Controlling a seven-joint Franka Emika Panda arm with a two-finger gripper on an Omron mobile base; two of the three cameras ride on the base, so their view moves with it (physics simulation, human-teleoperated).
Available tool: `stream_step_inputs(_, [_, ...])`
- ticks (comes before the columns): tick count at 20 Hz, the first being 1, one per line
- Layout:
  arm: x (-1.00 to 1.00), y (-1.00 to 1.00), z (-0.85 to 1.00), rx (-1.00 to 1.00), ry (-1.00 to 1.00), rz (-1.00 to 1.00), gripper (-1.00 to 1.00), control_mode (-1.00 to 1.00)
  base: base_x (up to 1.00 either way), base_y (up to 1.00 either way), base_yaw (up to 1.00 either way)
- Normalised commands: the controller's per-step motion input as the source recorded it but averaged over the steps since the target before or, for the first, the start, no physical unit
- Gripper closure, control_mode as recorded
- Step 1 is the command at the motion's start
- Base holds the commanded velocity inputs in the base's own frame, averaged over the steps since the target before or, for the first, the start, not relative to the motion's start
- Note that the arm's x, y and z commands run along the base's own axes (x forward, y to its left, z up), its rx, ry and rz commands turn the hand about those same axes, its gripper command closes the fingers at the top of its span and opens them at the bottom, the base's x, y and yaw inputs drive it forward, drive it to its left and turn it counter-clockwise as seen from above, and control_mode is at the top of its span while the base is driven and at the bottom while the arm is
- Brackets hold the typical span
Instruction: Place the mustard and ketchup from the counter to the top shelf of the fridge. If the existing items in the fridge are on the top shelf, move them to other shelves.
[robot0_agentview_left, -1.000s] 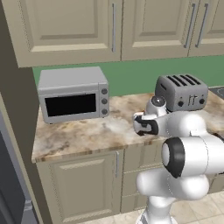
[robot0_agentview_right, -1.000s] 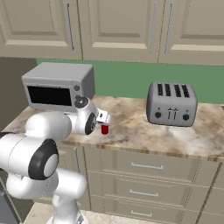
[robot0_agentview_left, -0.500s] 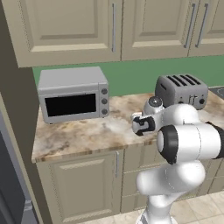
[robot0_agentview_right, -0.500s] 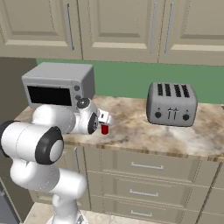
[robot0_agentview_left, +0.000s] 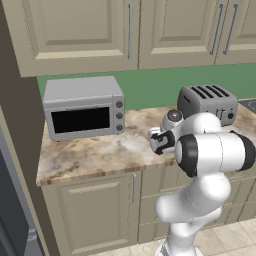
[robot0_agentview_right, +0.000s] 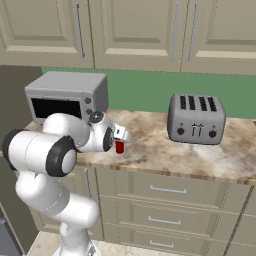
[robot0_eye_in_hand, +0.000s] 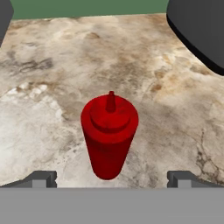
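Observation:
The ketchup (robot0_eye_in_hand: 109, 135), a small red squeeze bottle with a pointed nozzle, stands upright on the beige marbled counter (robot0_eye_in_hand: 166, 87). My gripper (robot0_eye_in_hand: 111, 179) hangs just above and behind it. Its dark fingertips (robot0_eye_in_hand: 41, 178) are spread wide to either side of the bottle, touching nothing, so it is open. From the right base view the ketchup (robot0_agentview_right: 119, 147) shows just under the gripper (robot0_agentview_right: 121, 136), near the counter's (robot0_agentview_right: 165, 152) front edge. In the left base view the gripper (robot0_agentview_left: 156, 141) covers the bottle. The mustard and the top shelf are out of view.
A grey microwave (robot0_agentview_left: 83, 106) sits at the counter's left end and a grey toaster (robot0_agentview_left: 207, 102) at the right, both behind the hand. Cream wall cabinets (robot0_agentview_left: 130, 30) hang overhead. A grey strip of the fridge (robot0_agentview_left: 11, 205) edges the far left.
The arm's elbow and forearm have swung round above the counter. The hand itself has stayed almost where it was, over the ketchup, with the fingers still spread.

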Motion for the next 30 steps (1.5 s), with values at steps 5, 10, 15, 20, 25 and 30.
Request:
stream_step_inputs(5, [0.24,0.00,0.00,0.00,0.00,-0.02,-1.00,-1.00,0.00,0.00,0.00])
stream_step_inputs(10, [0.18,0.00,-0.02,0.00,0.00,-0.01,-1.00,-1.00,0.00,0.00,0.00])
stream_step_inputs(15, [0.05,0.00,-0.14,0.00,0.00,-0.01,-1.00,-1.00,0.00,0.00,0.00])
stream_step_inputs(20, [0.00,0.00,-0.12,0.00,0.00,0.00,-1.00,-1.00,0.00,0.00,0.00])
stream_step_inputs(25, [0.03,0.00,-0.03,0.00,0.00,0.00,-1.00,-1.00,0.00,0.00,0.00])
stream_step_inputs(30, [0.09,0.00,-0.01,0.00,0.00,0.00,-1.00,-1.00,0.00,0.00,0.00])
